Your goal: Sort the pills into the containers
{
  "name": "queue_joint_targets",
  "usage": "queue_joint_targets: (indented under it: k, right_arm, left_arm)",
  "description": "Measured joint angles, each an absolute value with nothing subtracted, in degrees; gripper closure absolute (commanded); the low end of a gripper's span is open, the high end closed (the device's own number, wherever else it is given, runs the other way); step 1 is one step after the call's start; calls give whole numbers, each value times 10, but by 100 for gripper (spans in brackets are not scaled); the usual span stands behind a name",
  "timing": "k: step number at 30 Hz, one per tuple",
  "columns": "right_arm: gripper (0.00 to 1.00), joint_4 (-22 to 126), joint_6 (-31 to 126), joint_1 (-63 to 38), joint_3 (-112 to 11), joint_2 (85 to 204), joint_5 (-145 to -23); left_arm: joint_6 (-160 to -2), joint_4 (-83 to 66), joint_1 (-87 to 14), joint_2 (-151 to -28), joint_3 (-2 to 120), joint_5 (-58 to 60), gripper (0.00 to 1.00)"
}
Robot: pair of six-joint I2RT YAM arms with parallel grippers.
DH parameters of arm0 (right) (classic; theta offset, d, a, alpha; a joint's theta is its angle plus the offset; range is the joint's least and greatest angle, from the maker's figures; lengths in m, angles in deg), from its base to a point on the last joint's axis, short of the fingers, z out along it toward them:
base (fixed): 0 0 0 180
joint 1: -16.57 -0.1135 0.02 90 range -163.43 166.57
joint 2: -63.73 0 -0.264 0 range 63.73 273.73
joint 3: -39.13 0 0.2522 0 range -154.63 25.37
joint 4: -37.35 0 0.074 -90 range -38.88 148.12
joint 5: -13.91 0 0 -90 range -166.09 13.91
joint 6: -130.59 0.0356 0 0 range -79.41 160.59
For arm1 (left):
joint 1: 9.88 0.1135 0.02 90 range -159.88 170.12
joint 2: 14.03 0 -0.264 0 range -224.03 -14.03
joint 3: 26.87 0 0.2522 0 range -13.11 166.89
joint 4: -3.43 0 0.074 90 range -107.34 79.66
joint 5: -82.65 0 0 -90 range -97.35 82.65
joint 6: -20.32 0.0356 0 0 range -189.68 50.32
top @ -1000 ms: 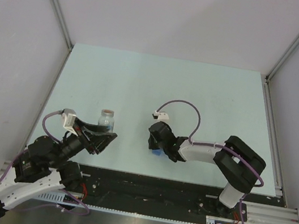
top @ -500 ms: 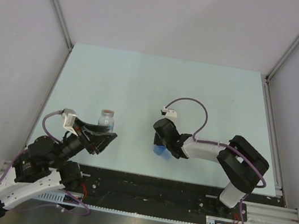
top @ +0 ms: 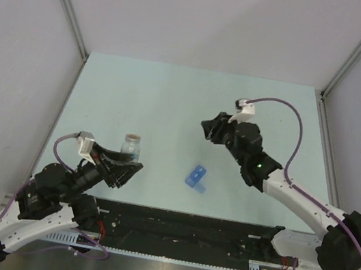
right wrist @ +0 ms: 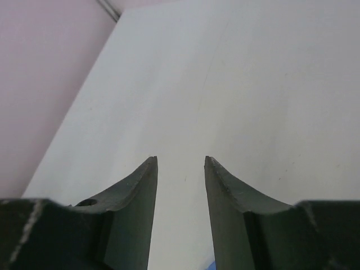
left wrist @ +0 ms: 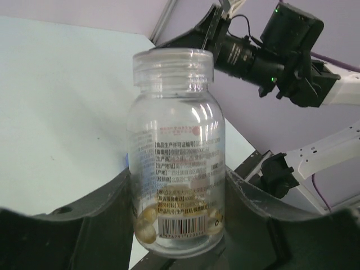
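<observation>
I've got L pincer [left wrist: 177,197] clamped on the capped pill bottle [top: 131,145] at 9 o'clock of the blue pill box [top: 195,178] lying free on the surface [top: 172,99], R pincer [right wrist: 180,169] empty, narrowly parted, at 12 o'clock: pre-pour I reckon, next needs cap taken off by R pincer.

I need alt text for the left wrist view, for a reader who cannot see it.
A clear bottle with a clear lid on, a few yellow pills at its bottom, stands between the two dark fingers of the left gripper. Behind it are a pale table and the right arm.
</observation>
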State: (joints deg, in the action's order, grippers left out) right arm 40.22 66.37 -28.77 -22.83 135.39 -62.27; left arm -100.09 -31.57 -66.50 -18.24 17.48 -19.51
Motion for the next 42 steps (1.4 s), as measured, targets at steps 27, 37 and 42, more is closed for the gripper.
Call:
queue_joint_targets:
  k: [27,37,42]
  right_arm:
    - [26,543,888,-535,-290,1200,-507]
    - [29,556,939,-578,-290,1227,-423]
    - [34,548,948,-581,-290,1242,-416]
  left_arm:
    - [-887,-272,-665,-429,200,-30,99]
    - [-873,-253,-665,-432,209,-8,99]
    - [-872,-247,-666,-441,209,2,100]
